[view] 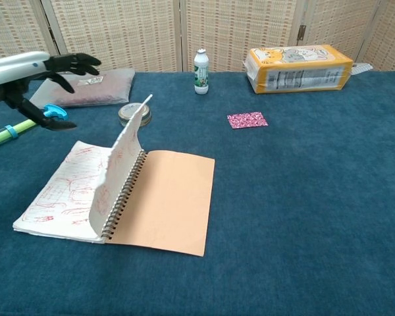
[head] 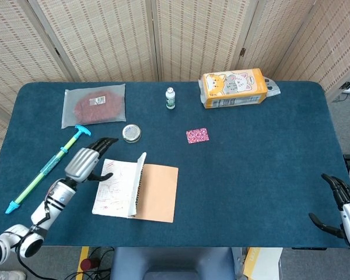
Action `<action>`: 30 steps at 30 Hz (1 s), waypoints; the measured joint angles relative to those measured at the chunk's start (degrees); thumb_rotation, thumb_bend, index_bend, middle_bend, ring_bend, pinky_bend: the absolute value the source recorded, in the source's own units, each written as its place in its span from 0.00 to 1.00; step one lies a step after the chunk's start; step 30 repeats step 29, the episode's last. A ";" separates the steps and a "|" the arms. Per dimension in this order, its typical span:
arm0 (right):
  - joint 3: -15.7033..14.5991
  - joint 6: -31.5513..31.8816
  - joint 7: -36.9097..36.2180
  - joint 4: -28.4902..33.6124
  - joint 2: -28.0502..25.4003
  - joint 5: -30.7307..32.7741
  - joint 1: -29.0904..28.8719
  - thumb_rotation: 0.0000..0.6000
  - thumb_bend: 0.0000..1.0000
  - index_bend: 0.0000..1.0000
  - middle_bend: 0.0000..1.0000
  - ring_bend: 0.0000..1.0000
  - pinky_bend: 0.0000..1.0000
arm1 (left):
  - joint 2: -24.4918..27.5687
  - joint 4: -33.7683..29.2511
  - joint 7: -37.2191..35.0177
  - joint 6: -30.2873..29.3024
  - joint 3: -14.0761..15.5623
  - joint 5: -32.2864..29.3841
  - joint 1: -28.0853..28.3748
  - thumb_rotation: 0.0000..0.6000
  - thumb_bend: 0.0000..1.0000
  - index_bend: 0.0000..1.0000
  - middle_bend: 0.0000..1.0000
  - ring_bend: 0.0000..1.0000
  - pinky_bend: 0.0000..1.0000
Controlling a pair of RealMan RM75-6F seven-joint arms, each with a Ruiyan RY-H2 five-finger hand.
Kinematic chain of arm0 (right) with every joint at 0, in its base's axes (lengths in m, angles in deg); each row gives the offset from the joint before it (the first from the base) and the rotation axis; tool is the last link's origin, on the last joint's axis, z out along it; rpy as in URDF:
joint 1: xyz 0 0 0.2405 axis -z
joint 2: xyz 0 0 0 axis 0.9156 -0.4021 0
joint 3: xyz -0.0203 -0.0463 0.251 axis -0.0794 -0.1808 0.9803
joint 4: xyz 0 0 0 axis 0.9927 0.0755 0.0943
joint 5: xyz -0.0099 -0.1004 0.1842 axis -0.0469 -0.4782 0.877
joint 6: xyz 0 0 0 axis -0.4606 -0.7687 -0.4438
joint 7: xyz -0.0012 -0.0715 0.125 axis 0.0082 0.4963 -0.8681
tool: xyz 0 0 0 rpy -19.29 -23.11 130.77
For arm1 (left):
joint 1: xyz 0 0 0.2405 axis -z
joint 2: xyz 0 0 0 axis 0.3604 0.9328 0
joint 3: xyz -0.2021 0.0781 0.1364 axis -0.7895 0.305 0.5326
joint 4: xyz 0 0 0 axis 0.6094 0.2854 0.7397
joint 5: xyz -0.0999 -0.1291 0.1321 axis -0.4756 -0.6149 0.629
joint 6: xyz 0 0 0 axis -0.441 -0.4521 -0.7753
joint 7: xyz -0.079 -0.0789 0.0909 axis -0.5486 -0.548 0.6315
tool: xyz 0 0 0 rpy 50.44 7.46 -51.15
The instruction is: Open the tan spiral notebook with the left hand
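Observation:
The tan spiral notebook (head: 157, 192) (view: 168, 201) lies open near the table's front left. Its tan cover is flat on the cloth to the right of the spiral. A few white pages (view: 124, 161) with red scribbles stand upright at the spine, and the rest lie flat to the left. My left hand (head: 84, 162) (view: 33, 72) hovers left of the notebook, fingers spread, holding nothing and clear of the pages. My right hand (head: 345, 205) hangs off the table's front right corner, fingers apart and empty.
A round tin (head: 131, 133) sits just behind the notebook. A teal and green stick (head: 46, 169) lies to the left, beside a clear bag of red stuff (head: 94, 105). Further back are a small white bottle (head: 170, 98), a pink patterned square (head: 197, 135) and an orange cat-print pack (head: 233, 87).

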 measured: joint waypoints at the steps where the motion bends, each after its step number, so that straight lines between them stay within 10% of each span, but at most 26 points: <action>1: 0.02 -0.07 -0.03 -0.07 0.02 -0.03 -0.08 1.00 0.26 0.00 0.15 0.10 0.15 | 0.25 0.35 -0.27 -0.04 0.03 -0.60 -0.65 1.00 0.26 0.09 0.13 0.10 0.26; 15: 0.06 -0.55 1.02 0.69 -0.74 -0.01 -0.46 1.00 0.26 0.00 0.15 0.10 0.15 | 2.15 4.91 5.92 -6.19 1.01 -4.24 -10.39 1.00 0.26 0.12 0.13 0.10 0.26; 30: -0.22 -2.70 1.40 0.33 -0.75 0.11 -1.51 1.00 0.26 0.00 0.15 0.10 0.15 | 6.12 -4.38 15.21 -16.69 1.62 -6.42 -21.44 1.00 0.26 0.13 0.13 0.10 0.26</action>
